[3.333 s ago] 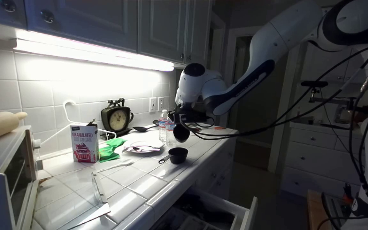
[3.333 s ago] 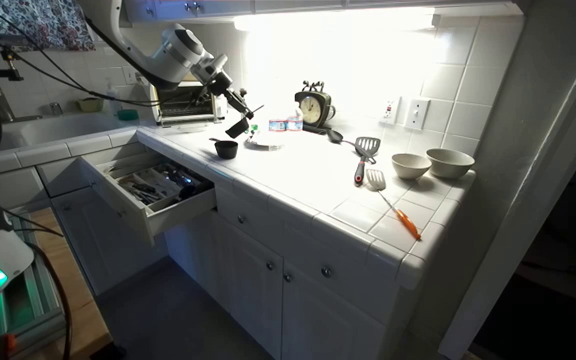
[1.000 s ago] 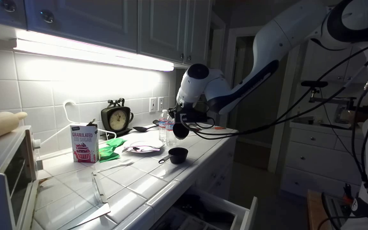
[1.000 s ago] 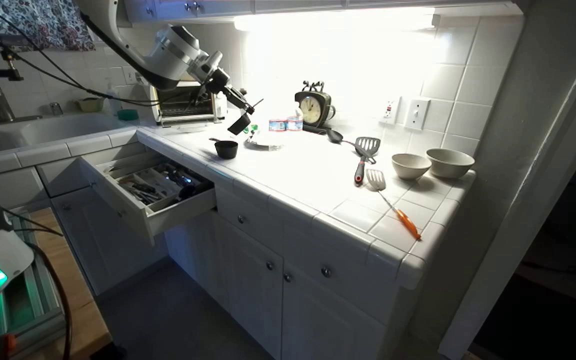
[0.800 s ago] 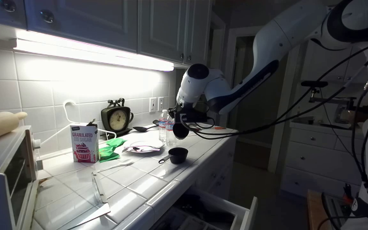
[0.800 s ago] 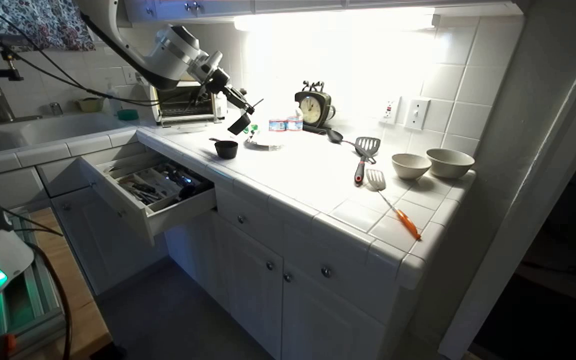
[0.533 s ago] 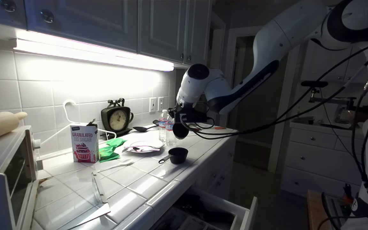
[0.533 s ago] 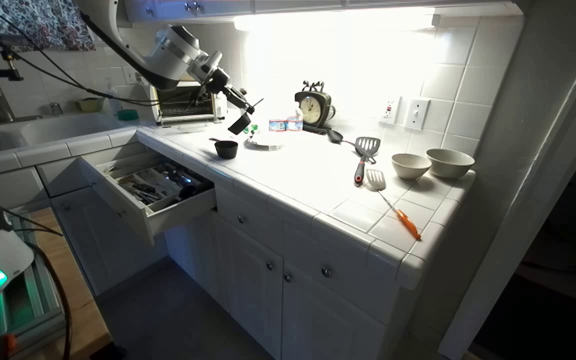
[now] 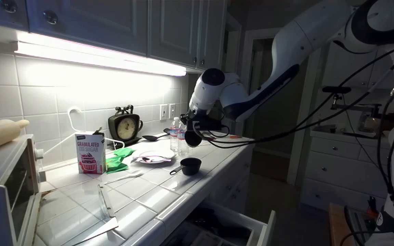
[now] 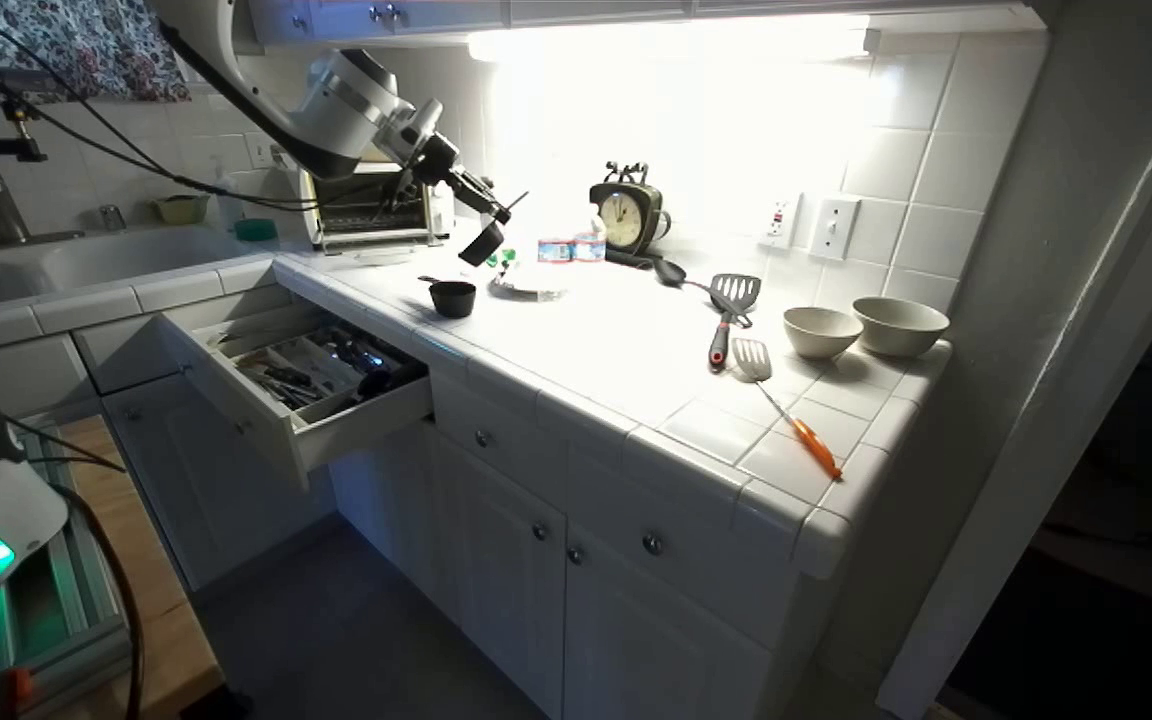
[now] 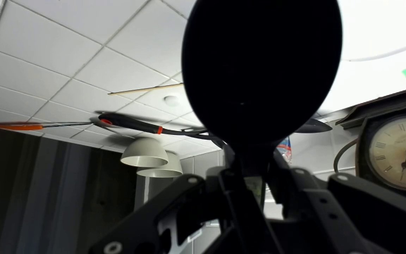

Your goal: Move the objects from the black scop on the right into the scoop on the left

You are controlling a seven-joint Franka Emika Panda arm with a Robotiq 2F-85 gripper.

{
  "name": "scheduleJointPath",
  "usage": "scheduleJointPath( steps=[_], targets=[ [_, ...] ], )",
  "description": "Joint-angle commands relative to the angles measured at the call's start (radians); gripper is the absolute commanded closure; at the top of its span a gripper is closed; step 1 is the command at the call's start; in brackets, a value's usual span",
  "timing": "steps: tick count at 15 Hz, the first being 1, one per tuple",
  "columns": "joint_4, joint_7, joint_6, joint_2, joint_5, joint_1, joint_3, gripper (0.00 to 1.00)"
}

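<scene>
My gripper (image 10: 502,214) is shut on the handle of a black scoop (image 10: 481,244), holding it in the air above the counter. The held scoop is tipped, with its dark cup (image 9: 193,139) showing in an exterior view and large in the wrist view (image 11: 259,70). The jaws (image 11: 254,160) close around its handle at the cup's base. A second black scoop (image 9: 191,166) stands upright on the counter, lower than the held one; it also shows in an exterior view (image 10: 453,299). Any objects inside either scoop cannot be made out; the interiors are too dark or hidden.
A white plate (image 9: 154,160), water bottles (image 9: 182,141), a sugar box (image 9: 91,153) and a clock (image 9: 125,126) stand nearby. Spatulas (image 10: 736,292) and two bowls (image 10: 822,333) lie farther along. An open drawer (image 10: 346,440) juts out below the counter edge.
Over the last three seconds the gripper and held scoop have risen slightly. In the last second they have barely moved. The standing scoop has not moved.
</scene>
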Motion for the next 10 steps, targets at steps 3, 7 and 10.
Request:
scheduleJointPath(
  steps=[3, 7, 10],
  targets=[
    [-0.044, 0.059, -0.022, -0.045, -0.061, -0.017, 0.027, 0.94],
    [-0.049, 0.064, -0.026, -0.051, -0.066, -0.016, 0.032, 0.94],
    [-0.056, 0.065, -0.027, -0.058, -0.071, -0.017, 0.037, 0.94]
  ],
)
